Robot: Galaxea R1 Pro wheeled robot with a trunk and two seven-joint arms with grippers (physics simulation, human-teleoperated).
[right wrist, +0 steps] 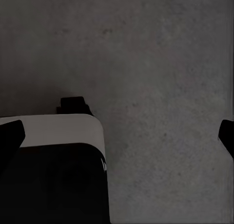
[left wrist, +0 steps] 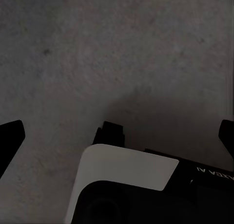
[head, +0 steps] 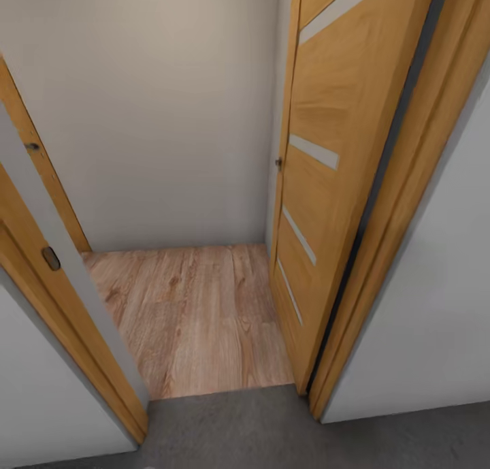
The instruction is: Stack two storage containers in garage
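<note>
door (head: 333,183) at right of frame: honey-orange wood grain, pale grey slanted stripes. door frame (head: 41,251) at left: same orange wood. wall (head: 156,101) at upper centre: plain off-white. wood-plank floor (head: 197,312): light tan, streaked. floor (head: 272,435) at bottom: dark mottled grey.

Even, soft light in the head view, slightly blurry; both wrist views dim, shadowed and grainy.

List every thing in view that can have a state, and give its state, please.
Door: open, swung against the right side of the frame.
Left gripper: open, empty, over grey concrete floor.
Right gripper: open, empty, over the same grey concrete.
Wood floor: bare beyond the doorway.
</note>
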